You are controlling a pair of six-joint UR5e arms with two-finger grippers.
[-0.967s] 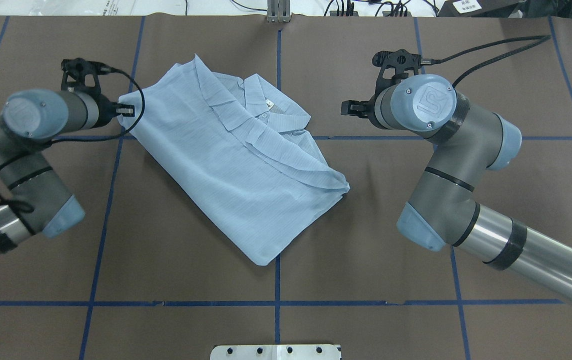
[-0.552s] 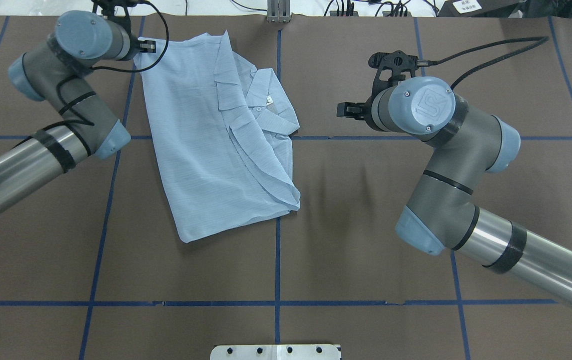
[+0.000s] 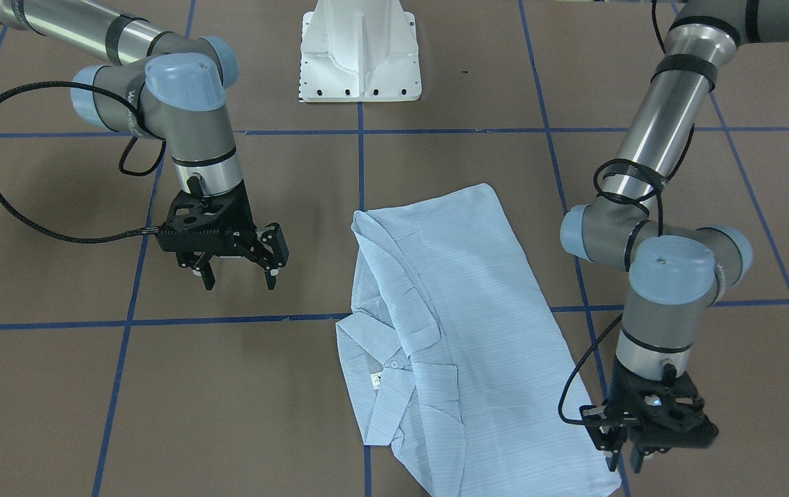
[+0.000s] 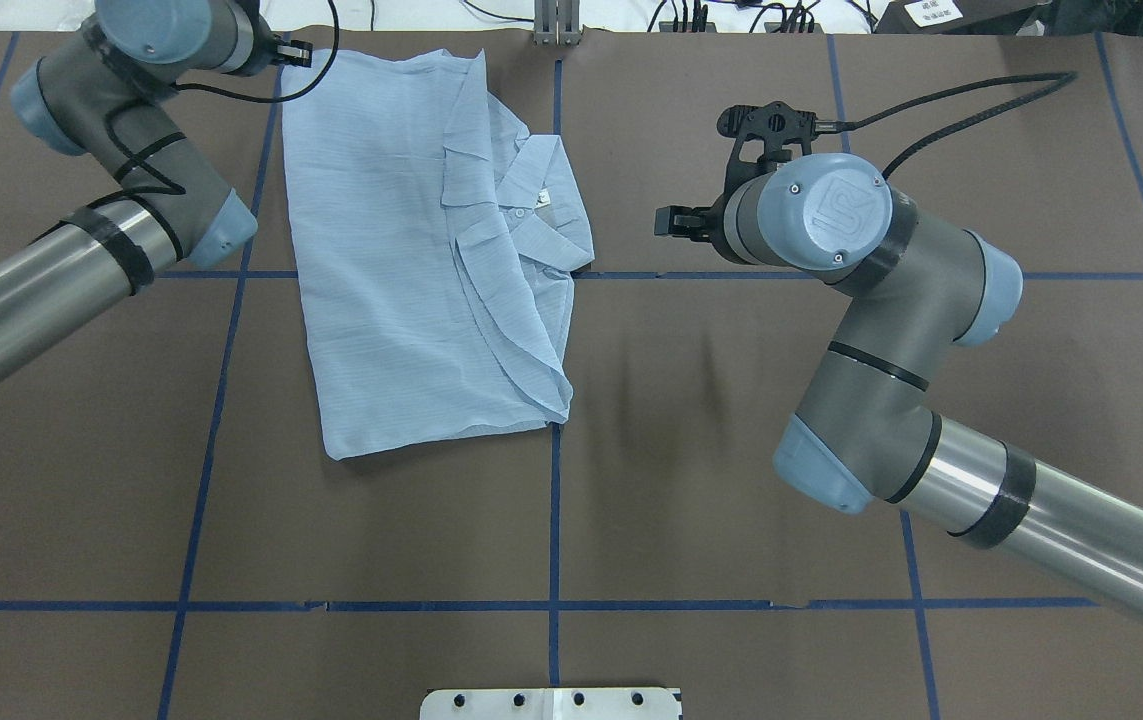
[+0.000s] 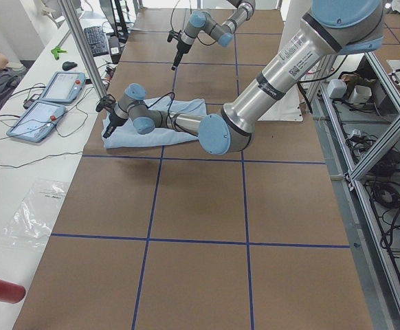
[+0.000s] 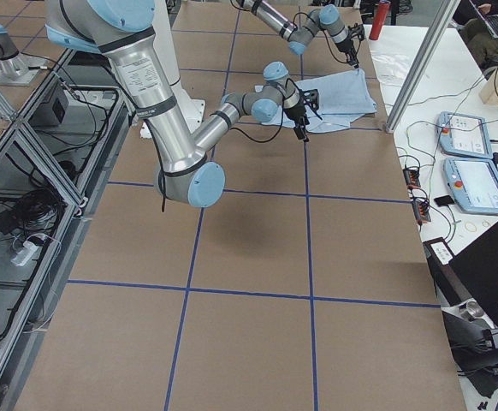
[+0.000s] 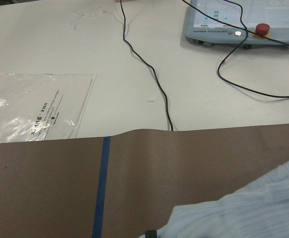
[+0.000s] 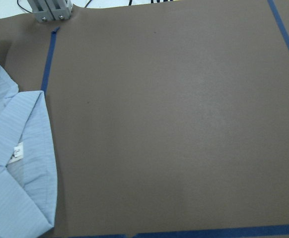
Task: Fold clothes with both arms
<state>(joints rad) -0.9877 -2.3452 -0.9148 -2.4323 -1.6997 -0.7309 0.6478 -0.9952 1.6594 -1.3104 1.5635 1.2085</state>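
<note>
Left tool (image 3: 622, 452) is opening above the far left corner of the shirt (image 4: 401, 260), right at the far edge of the tabletop (image 4: 731, 450), fingers pointing down towards the cloth. Right tool (image 3: 239, 283) hangs released, its two fingers spread wide and gripping nothing. It is poised over bare brown surface on the collar side, apart from the fabric. Across the tabletop run blue tape lines (image 4: 553, 520) in a grid. The shirt lies flat on it, in the far half and mostly on the robot's left of the centre line, with one cross line passing beneath it. It is folded into a rough rectangle whose long side runs away from the robot. The cloth is pale blue with fine stripes, lightly crinkled, and a folded-over flap makes a slanting edge down its right side. The collar (image 4: 531, 200) sits open at that right side, just overlapping the centre line. Inside it shows a small white label (image 3: 378, 382), with one white button (image 3: 395, 364) just beside it.
</note>
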